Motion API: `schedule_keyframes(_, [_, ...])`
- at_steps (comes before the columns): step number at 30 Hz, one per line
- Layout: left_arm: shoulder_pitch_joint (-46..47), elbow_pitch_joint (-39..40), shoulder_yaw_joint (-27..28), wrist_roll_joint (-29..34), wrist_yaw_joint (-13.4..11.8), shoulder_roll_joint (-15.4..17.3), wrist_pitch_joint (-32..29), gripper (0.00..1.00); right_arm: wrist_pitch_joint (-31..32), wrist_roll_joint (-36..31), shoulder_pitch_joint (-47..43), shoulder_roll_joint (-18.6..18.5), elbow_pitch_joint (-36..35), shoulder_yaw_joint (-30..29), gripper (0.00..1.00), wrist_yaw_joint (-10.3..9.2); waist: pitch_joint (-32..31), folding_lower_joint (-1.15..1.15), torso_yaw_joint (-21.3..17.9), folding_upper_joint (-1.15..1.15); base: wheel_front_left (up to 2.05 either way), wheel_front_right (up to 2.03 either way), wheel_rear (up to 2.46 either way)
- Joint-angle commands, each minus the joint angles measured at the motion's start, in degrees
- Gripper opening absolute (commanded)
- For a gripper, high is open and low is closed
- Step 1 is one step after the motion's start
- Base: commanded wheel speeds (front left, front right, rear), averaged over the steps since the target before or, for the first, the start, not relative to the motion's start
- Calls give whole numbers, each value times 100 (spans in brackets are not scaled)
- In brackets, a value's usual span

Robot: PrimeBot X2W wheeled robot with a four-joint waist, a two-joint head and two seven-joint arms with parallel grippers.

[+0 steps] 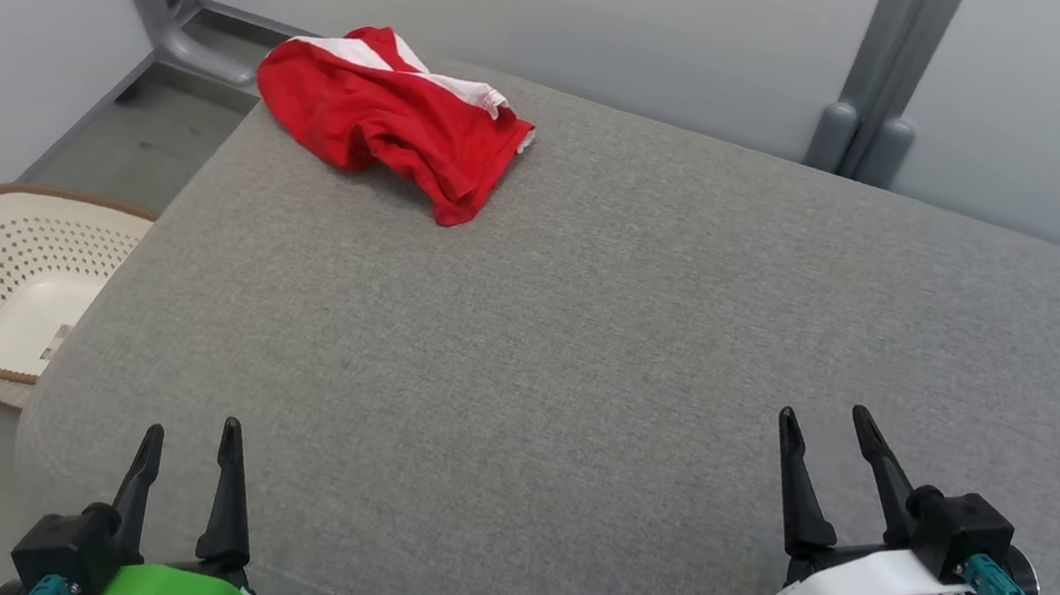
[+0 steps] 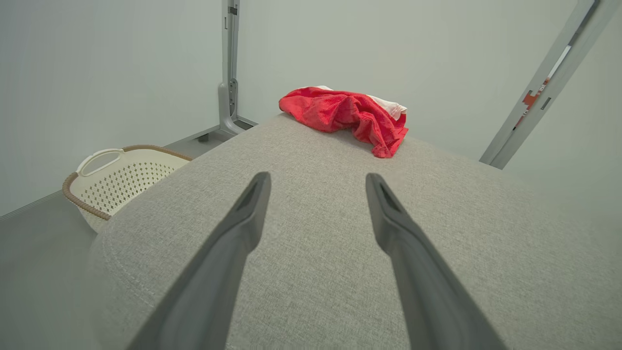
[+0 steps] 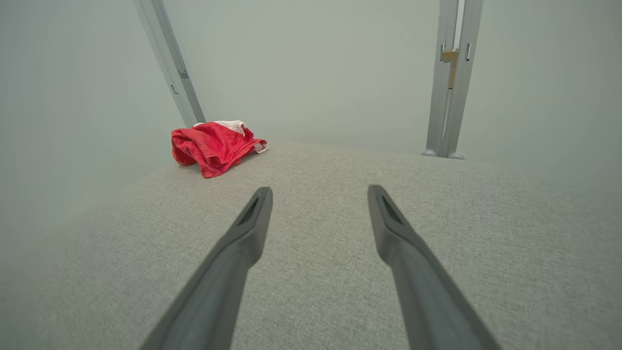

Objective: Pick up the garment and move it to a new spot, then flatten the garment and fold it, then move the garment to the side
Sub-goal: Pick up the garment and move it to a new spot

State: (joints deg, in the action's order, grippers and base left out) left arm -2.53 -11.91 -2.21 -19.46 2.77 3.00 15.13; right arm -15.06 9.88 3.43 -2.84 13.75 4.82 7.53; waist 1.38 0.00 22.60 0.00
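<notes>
So you are looking at the very start: the red garment (image 1: 391, 117) is lying crumpled at the far left corner of the grey cushion (image 1: 585, 344), untouched. Your left gripper (image 1: 186, 443) and right gripper (image 1: 823, 426) are both hovering wide apart and empty, well short of it. Picking, moving, flattening, folding and setting aside are all still waiting.

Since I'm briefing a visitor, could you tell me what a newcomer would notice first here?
The crumpled red garment at the far left corner of the grey cushion stands out first. The left gripper and right gripper hover open at the near edge, and a cream basket sits on the floor to the left.
</notes>
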Motion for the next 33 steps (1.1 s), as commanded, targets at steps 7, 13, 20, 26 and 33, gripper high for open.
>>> schedule_keyframes(7, [53, 76, 81, -7, 19, -7, 1, 100, -16, -97, 171, -12, -22, 73, 100, -8, 185, 0, 320, 0, 0, 0, 0])
schedule_keyframes(13, [247, 178, 168, -74, 6, -11, 2, 100, 14, -245, 330, -14, -138, 5, 100, -8, 482, 0, 165, 0, 0, 0, 0])
schedule_keyframes(20, [1191, 493, 459, 80, 43, 413, 1, 100, 132, -358, 658, -12, -496, -103, 100, -8, 1021, 0, -208, 0, 0, 0, 0])
schedule_keyframes(26, [2618, 474, 632, 188, 154, 1236, -434, 100, 387, -681, 931, -13, -1009, -178, 100, -8, 1611, 0, -672, 0, 0, 0, 0])
schedule_keyframes(33, [4430, -295, 401, -160, 385, 1863, -1439, 100, 706, -1085, 1082, -12, -1652, -274, 100, -8, 2316, 0, -1165, 0, 0, 0, 0])
